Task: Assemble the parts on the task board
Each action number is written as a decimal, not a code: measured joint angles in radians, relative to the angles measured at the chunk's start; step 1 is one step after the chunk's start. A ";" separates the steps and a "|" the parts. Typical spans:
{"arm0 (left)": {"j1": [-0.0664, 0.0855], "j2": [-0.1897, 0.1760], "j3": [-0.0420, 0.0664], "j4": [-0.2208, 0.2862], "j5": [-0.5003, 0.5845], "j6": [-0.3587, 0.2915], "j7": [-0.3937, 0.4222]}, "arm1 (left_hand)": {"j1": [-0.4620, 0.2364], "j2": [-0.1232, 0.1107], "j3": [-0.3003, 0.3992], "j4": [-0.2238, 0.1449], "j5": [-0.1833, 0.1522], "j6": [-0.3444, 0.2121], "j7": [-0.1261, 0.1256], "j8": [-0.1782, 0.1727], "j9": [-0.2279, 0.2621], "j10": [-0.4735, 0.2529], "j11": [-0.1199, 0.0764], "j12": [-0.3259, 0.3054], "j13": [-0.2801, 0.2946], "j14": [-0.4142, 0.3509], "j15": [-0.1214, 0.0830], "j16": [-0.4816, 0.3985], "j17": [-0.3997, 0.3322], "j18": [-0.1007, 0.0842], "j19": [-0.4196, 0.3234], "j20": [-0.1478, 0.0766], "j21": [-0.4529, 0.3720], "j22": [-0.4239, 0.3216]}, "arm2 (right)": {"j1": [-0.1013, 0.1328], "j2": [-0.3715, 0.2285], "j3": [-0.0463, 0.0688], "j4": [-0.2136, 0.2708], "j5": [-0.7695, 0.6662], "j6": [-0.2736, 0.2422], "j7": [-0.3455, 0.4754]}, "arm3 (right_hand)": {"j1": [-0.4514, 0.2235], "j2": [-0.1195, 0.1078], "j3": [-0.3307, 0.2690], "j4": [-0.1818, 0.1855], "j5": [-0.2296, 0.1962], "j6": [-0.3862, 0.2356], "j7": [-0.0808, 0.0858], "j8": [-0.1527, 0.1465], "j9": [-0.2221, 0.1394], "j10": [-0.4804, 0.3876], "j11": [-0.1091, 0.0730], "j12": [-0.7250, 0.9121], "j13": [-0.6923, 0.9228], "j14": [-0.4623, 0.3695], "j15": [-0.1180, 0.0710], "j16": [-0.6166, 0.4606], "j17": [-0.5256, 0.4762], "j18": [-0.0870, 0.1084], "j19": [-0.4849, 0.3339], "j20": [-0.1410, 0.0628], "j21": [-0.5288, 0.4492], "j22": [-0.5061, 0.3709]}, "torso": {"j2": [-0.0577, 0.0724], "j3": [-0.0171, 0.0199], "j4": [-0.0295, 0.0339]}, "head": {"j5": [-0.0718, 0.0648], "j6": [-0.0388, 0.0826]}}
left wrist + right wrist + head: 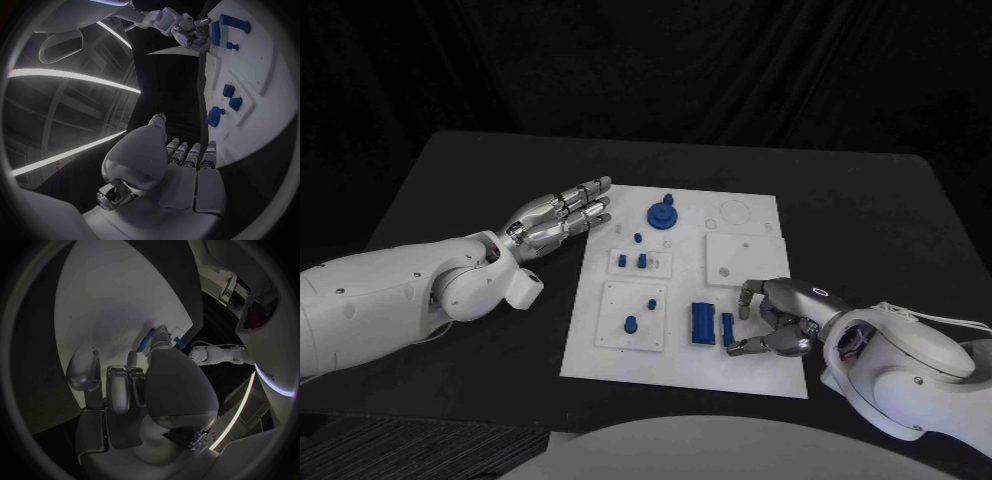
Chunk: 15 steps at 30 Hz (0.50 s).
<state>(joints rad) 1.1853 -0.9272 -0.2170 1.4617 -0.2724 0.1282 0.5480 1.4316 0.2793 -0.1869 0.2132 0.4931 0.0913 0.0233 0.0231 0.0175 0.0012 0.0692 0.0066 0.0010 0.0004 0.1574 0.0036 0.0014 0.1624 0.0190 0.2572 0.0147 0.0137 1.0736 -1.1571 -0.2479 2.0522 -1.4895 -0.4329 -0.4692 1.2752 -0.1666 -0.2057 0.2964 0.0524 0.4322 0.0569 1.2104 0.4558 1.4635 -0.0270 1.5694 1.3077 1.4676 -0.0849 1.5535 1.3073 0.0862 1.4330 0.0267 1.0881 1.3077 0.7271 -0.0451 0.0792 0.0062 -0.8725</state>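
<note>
The white task board (pixel 733 370) lies in the middle of the black table. On its near part, side by side, lie a broad blue block (pixel 702 323) and a narrow blue bar (pixel 728 325). My right hand (pixel 783 320) hovers just right of them, fingers curled, one fingertip (pixel 746 300) beyond the bar and one on its near side; I see no grip. In the right wrist view a fingertip (pixel 161 336) reaches the blue bar (pixel 146 342). My left hand (pixel 567 218) floats at the board's left edge, fingers stretched out and empty. The left wrist view shows the right hand (pixel 181 25) beside the block (pixel 215 32).
A round blue gear-like part (pixel 662 213) stands at the board's far side. Small blue pieces (pixel 639 261) sit in a raised plate, and others (pixel 630 323) on the near-left plate. Bare black table (pixel 473 180) surrounds the board.
</note>
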 measured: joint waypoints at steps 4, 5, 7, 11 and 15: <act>0.000 -0.008 0.000 0.005 0.000 -0.001 0.000 | 0.000 0.000 0.000 -0.002 0.000 0.000 0.000 0.000 0.001 0.000 0.000 0.000 0.000 0.000 0.000 0.000 0.000 0.000 0.000 0.000 0.000 0.000 | 0.007 -0.033 -0.001 0.013 0.007 -0.053 0.036 | -0.187 0.036 0.002 0.001 0.000 0.023 -0.013 0.000 0.010 0.004 -0.004 0.000 0.000 -0.004 -0.004 0.004 0.000 0.000 0.004 -0.004 0.011 0.000 | -0.001 0.0000 0.0001 | 0.000 0.000; 0.000 -0.011 0.000 0.008 0.000 -0.002 0.001 | 0.000 0.000 0.000 -0.002 0.000 0.000 0.000 0.000 0.001 0.000 0.000 0.000 0.000 0.000 0.000 0.000 0.000 0.000 0.000 0.000 0.000 0.000 | 0.014 -0.039 -0.002 0.013 0.013 -0.072 0.049 | -0.222 0.058 0.011 0.001 0.000 0.034 -0.013 0.000 0.011 0.004 -0.004 0.000 0.000 -0.004 -0.004 0.004 0.000 0.000 0.004 -0.004 0.011 0.000 | -0.002 -0.0001 0.0005 | 0.000 0.000; 0.000 -0.020 0.000 0.016 0.000 -0.004 0.003 | 0.000 0.000 0.000 -0.002 0.000 0.000 0.000 0.000 0.001 0.000 0.000 0.000 0.000 0.000 0.000 0.000 0.000 0.000 0.000 0.000 0.000 0.000 | 0.041 -0.049 -0.002 0.006 0.039 -0.123 0.090 | -0.306 0.140 0.022 -0.003 0.025 0.073 -0.015 -0.011 0.012 0.004 -0.003 0.000 0.000 -0.004 -0.004 -0.008 0.000 0.001 -0.006 -0.008 -0.023 0.000 | -0.005 0.0000 0.0007 | -0.001 0.000; 0.000 -0.034 0.000 0.031 0.000 -0.015 0.013 | -0.003 -0.003 -0.006 -0.002 0.000 0.016 -0.002 0.005 0.003 -0.002 0.009 0.000 0.000 0.000 -0.008 0.000 0.000 0.000 0.000 0.000 0.000 0.000 | 0.105 -0.062 0.001 -0.042 0.164 -0.239 0.219 | -0.323 0.257 -0.025 -0.009 0.122 0.218 -0.021 -0.123 -0.018 -0.003 -0.004 -0.064 0.000 -0.022 -0.001 -0.179 -0.111 0.058 -0.133 0.001 -0.377 -0.007 | -0.008 0.0005 -0.0010 | -0.003 0.000; 0.000 -0.032 0.000 0.038 0.000 -0.034 0.033 | -0.001 -0.010 -0.016 0.008 0.000 0.071 0.020 0.019 0.010 0.000 0.019 0.000 0.000 0.000 -0.065 0.000 0.000 0.000 -0.008 -0.026 0.000 -0.004 | 0.136 -0.060 0.001 -0.102 0.351 -0.324 0.386 | -0.302 0.303 -0.088 -0.015 0.134 0.264 0.051 -0.349 -0.120 -0.481 0.074 -0.629 -0.350 -0.323 0.084 -0.764 -0.704 0.079 -0.351 0.078 -0.841 -0.205 | -0.012 0.0019 -0.0018 | -0.007 0.000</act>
<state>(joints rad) 1.1851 -0.9595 -0.2170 1.4994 -0.2724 0.0938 0.5806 1.4310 0.2692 -0.2030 0.2210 0.4930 0.1622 0.0433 0.0419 0.0273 0.0012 0.0887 0.0066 0.0010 0.0002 0.0924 0.0036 0.0017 0.1623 0.0114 0.2312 0.0147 0.0096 1.2099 -1.2175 -0.2465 1.9505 -1.1384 -0.7568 -0.0834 0.9733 0.1368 -0.2938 0.2810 0.1864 0.6963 0.1081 0.8611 0.3355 0.9829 0.0474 0.9402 0.9580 1.1442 -0.0011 0.7897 0.6032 0.1650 1.0815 0.1050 0.2470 1.1030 0.7154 -0.0431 0.0774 -0.0006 -0.8725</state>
